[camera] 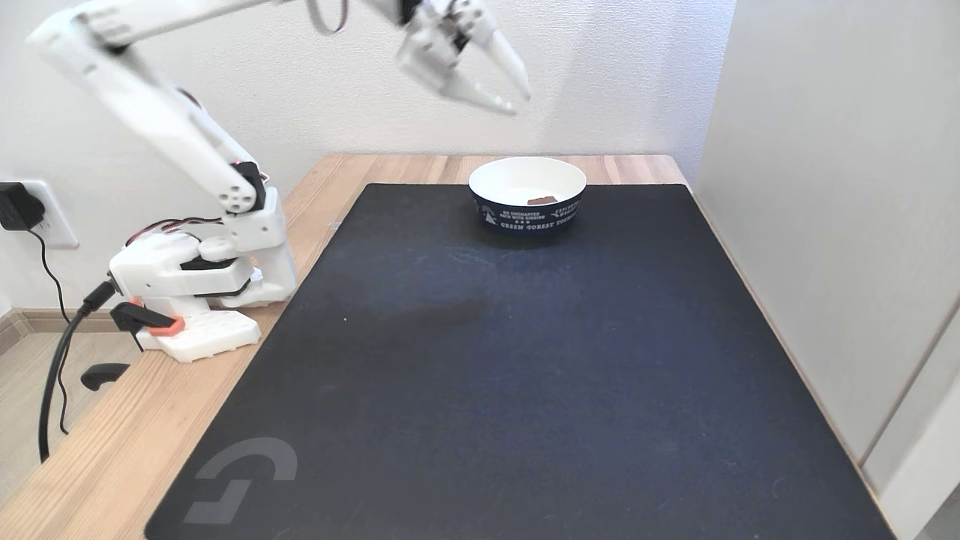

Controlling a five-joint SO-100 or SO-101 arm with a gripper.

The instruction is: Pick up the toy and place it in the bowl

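Toy [541, 200]: lies inside bowl [527, 212], lower part hidden by near rim. Gripper [520, 103]: motion-blurred above, jaws apart, empty.

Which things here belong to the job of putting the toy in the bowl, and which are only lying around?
For the job:
- toy, already inside the bowl
- bowl
- claw, open, raised above the bowl

Lying about:
- dark mat
- wooden table
- black cable
- wall plug
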